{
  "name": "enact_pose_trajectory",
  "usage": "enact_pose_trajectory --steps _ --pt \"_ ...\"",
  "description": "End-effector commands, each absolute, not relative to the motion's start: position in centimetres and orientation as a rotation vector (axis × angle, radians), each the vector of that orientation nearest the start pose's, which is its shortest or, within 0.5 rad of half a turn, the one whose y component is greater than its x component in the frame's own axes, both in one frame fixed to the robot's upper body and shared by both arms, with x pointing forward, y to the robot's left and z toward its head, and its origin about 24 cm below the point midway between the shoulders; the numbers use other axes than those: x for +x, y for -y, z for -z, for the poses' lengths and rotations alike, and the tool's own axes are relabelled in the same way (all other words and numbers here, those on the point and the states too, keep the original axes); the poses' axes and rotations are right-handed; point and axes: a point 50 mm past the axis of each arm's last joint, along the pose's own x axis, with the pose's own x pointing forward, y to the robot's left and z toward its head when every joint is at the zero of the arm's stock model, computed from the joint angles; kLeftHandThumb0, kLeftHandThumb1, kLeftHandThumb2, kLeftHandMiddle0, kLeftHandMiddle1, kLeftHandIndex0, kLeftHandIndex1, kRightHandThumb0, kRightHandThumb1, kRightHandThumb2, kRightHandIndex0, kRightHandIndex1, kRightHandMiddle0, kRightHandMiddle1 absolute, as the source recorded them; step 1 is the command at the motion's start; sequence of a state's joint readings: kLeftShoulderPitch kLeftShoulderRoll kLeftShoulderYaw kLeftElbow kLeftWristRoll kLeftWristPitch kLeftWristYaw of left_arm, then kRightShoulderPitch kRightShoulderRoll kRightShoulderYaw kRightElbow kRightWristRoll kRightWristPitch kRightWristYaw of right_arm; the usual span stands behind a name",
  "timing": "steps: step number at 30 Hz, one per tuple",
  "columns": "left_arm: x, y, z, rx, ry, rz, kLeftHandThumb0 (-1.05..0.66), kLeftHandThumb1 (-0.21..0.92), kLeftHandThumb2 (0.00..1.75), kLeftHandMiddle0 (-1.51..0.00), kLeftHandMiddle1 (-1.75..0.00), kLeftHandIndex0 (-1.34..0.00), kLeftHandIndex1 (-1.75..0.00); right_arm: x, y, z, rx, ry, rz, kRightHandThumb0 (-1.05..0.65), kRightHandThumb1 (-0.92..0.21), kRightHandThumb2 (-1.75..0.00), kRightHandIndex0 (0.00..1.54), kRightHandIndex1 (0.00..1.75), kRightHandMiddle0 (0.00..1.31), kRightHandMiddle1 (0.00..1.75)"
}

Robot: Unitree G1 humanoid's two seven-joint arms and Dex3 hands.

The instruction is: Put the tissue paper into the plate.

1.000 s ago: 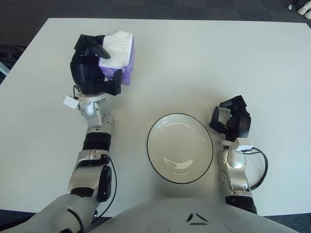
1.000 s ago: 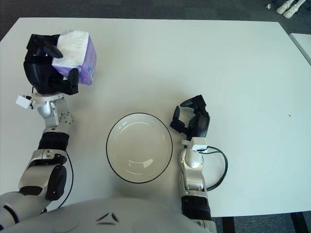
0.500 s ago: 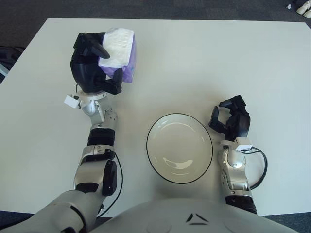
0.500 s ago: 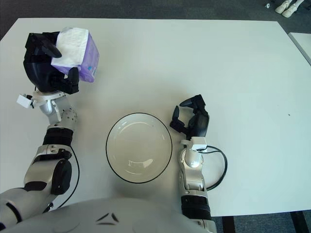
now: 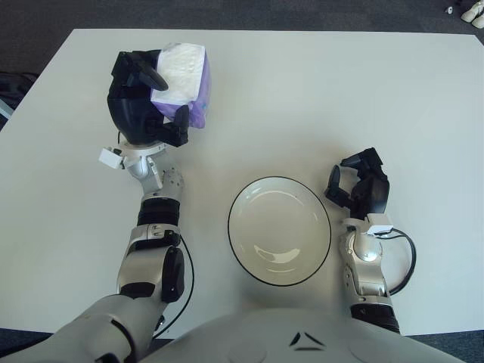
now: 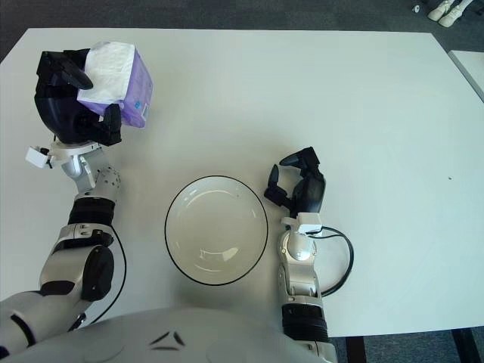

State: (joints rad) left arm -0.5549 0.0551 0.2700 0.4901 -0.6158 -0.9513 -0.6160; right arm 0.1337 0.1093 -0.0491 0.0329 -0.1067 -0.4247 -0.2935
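Up at the far left of the white table (image 5: 302,91), the left hand (image 5: 140,102) is gripping the tissue paper (image 5: 184,83), a purple pack with a white top. Its black fingers (image 5: 180,125) are wrapping round the pack from the left side and from underneath, with one finger lying across the white top. Whether the pack is lifted off the surface or touching it, I cannot tell from either view. The forearm is stretching down toward the robot's body, with a small white tag (image 5: 110,157) showing just beside the wrist.

Nearer the robot, the plate (image 5: 280,231) is sitting flat on the table, round, pale inside with a dark rim, and nothing is lying in it. It is well apart from the tissue paper, off to the right and closer to the robot. Bare tabletop is showing between the pack and the plate, with no object standing in that stretch.

Over on the right, the right hand (image 5: 359,189) is showing just beside the plate's right edge, fingers loosely curled and holding nothing. A black cable (image 5: 404,261) is looping out beside its wrist.

Far off past the table's top right corner, something pale (image 5: 473,11) is lying on the dark floor, too small to make out.
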Motion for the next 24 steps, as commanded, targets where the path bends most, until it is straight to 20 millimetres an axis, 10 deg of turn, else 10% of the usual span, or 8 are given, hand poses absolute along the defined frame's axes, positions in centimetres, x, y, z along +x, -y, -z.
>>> enact_pose_trajectory --steps 1,24 --pt "30.2 -19.54 -16.33 -0.237 1.134 0.141 0.0 -0.06 1.75 -0.87 -1.75 -0.68 -1.75 20.69 16.22 -0.8 0.002 0.061 0.387 -0.47 -0.35 -1.29 1.07 1.75 0.59 1.75" --pt "30.24 -19.66 -16.29 -0.237 1.135 0.141 0.0 -0.06 1.75 -0.87 -1.75 -0.68 -1.75 20.71 16.1 -0.77 0.002 0.061 0.387 -0.47 -0.35 -1.29 1.07 1.75 0.59 1.75"
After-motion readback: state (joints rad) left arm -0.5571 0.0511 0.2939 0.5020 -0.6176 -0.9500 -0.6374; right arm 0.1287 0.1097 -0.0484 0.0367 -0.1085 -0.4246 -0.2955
